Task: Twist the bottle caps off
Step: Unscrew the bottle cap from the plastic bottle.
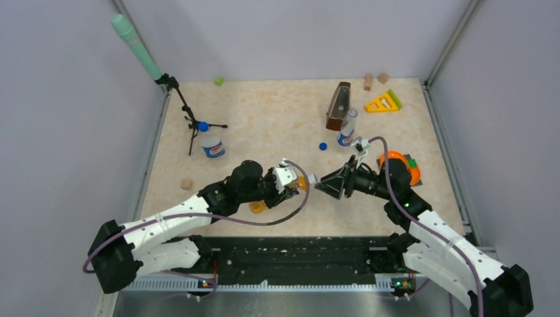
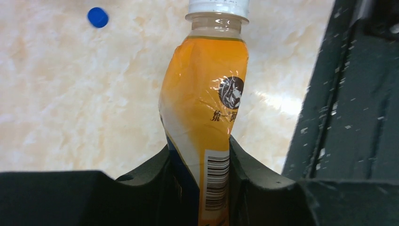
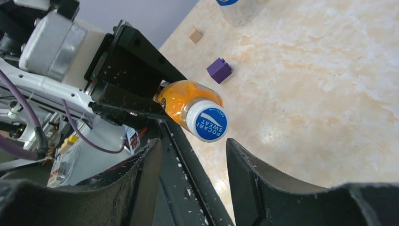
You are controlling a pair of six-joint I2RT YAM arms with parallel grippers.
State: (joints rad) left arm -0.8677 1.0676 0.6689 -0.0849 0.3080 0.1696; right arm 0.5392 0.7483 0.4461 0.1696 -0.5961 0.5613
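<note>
An orange-labelled bottle (image 2: 207, 108) lies level above the table, and my left gripper (image 2: 200, 153) is shut on its lower body. Its bottle cap (image 3: 209, 125), white with a blue printed top, is still on the neck and faces my right gripper (image 3: 193, 157). That gripper is open, and the cap sits just beyond its fingertips (image 3: 237, 160), touching neither. From above, the two grippers (image 1: 294, 186) (image 1: 319, 185) meet nose to nose near the table's front. A loose dark blue cap (image 1: 323, 146) lies on the table. A second bottle (image 1: 211, 144) stands at the left with its blue cap (image 1: 203, 126) on.
A capless bottle (image 1: 347, 129) stands beside a brown box (image 1: 338, 105). A purple cube (image 3: 219, 70), small wooden blocks (image 1: 187, 183), a yellow wedge (image 1: 383, 102), a green ball (image 1: 218, 81) and an orange toy (image 1: 399, 165) lie around. A tripod (image 1: 188, 115) stands back left.
</note>
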